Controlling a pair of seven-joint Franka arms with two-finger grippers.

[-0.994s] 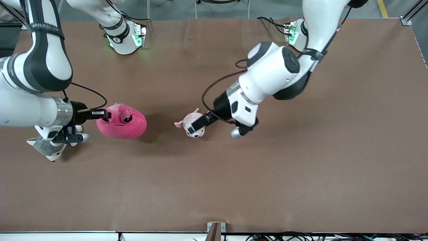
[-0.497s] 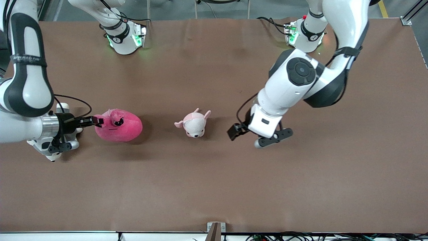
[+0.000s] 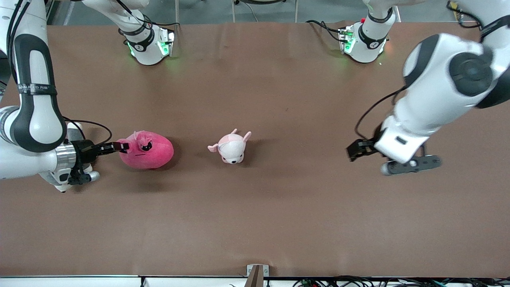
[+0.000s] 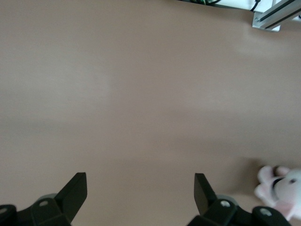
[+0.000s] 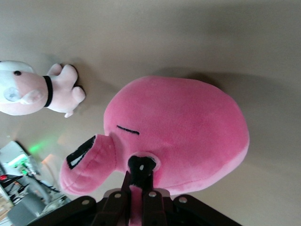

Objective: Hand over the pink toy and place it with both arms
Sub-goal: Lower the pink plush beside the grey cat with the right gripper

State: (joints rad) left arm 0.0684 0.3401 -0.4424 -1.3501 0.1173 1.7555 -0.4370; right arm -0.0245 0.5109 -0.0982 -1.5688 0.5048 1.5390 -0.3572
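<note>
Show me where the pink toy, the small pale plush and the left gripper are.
pink toy (image 3: 153, 153), front view, middle of its body
small pale plush (image 3: 231, 146), front view, its head
left gripper (image 3: 356, 150), front view, between its fingers

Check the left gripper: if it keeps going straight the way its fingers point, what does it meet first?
Probably just bare table. The left gripper, open, points at empty tabletop in its wrist view; the small pale plush sits off to the side, out of that line. Depth is uncertain.

The pink toy (image 3: 148, 150) is hot pink with black eyes and a thin black mouth line – beside it, the small plush animal (image 3: 231, 148) is pale pink and white on the brown table (image 3: 255, 223)
</note>
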